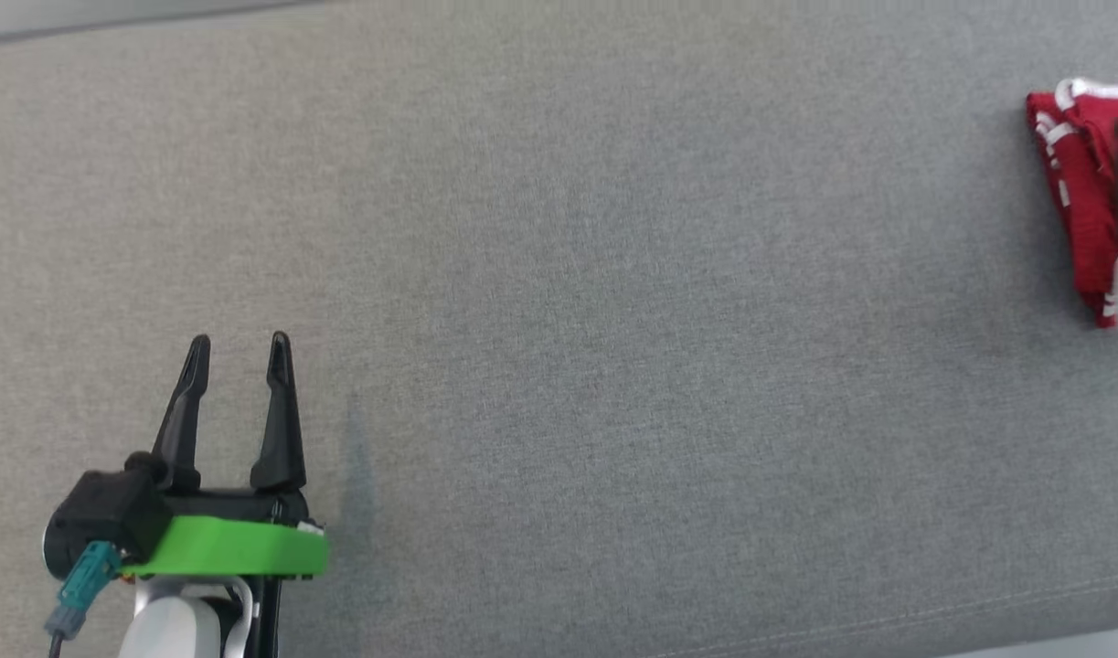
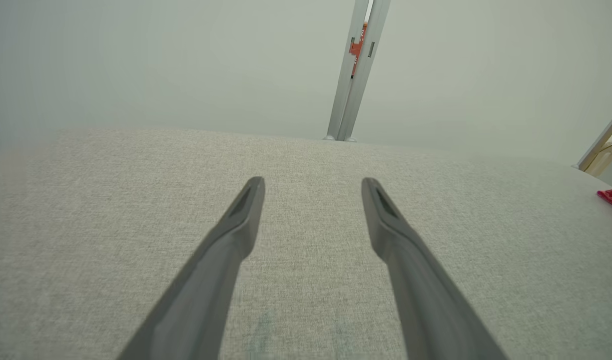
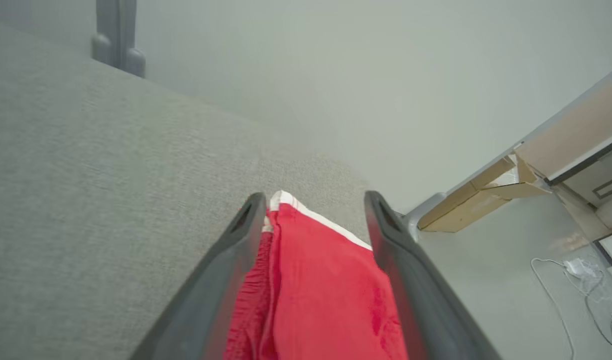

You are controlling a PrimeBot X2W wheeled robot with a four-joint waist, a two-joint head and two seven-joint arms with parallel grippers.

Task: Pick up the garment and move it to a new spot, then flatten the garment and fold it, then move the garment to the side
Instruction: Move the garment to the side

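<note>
The folded red garment (image 1: 1075, 183), trimmed in white, lies near the far right edge of the grey fabric surface (image 1: 613, 320); the right gripper (image 3: 314, 197) hangs over it with fingers spread wide, the red cloth showing between them but not pinched; the left gripper (image 1: 239, 343) sits well apart at the lower left of the head view, fingers parted above the grey fabric

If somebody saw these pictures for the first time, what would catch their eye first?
The red garment with white trim, folded at the far right of the grey cloth surface, stands out most. Next comes the left claw at the lower left, open over bare cloth, with its bright green band. The right claw is open too, red cloth showing between its fingers.
</note>
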